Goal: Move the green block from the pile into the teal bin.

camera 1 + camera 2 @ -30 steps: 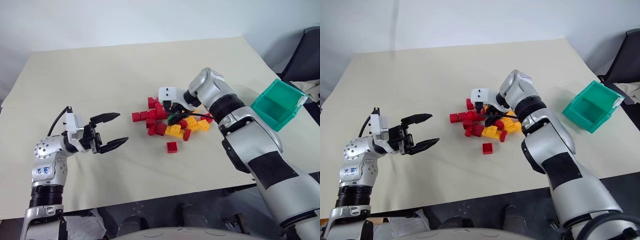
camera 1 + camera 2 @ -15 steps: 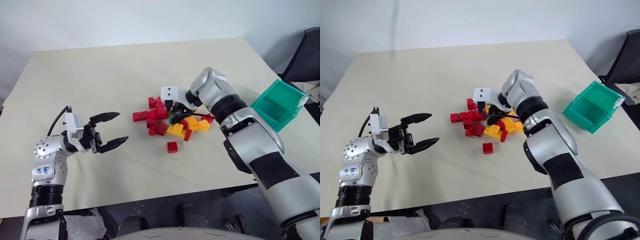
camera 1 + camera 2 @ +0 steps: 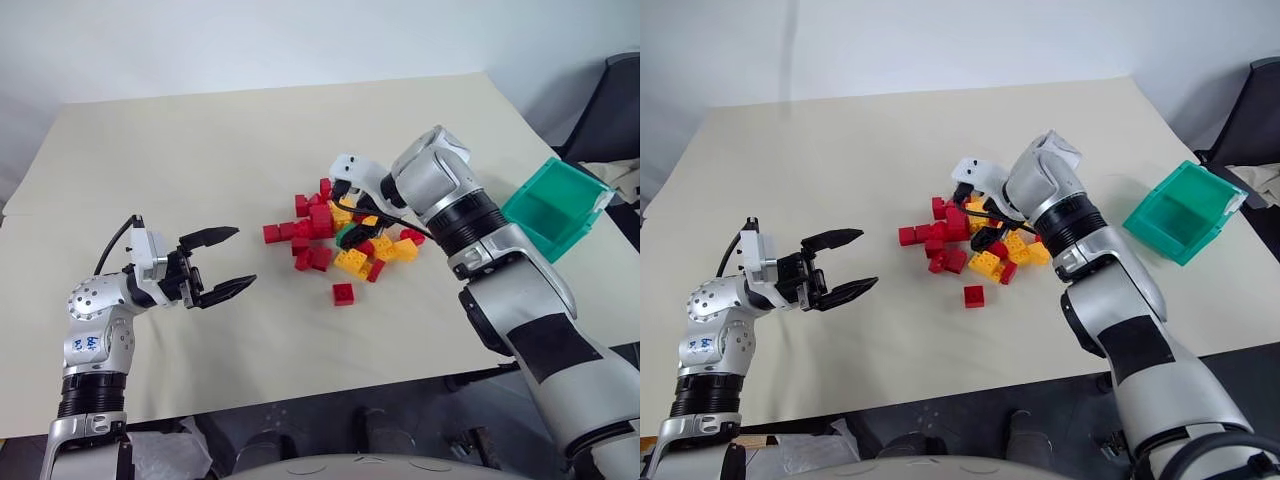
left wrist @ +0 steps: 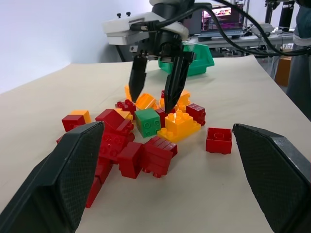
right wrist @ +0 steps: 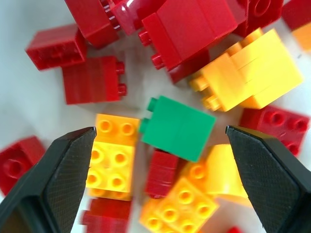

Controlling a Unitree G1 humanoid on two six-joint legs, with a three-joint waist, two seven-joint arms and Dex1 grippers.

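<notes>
The green block (image 5: 177,127) lies on its side in the pile (image 3: 340,240) of red and yellow-orange bricks, at the middle of the table. My right gripper (image 4: 151,104) hangs just above it, pointing down. It is open, with one finger on each side of the block and neither touching it. The teal bin (image 3: 555,210) stands tilted at the table's right edge. My left gripper (image 3: 243,257) is open with nothing in it, held level above the table well left of the pile.
One red brick (image 3: 343,293) lies alone just in front of the pile. The cream table (image 3: 200,150) is bare to the left and behind the pile. A dark chair (image 3: 615,110) stands past the right edge.
My right wrist has turned and risen a little over the pile, and its jaws have spread wider. The left arm has kept still.
</notes>
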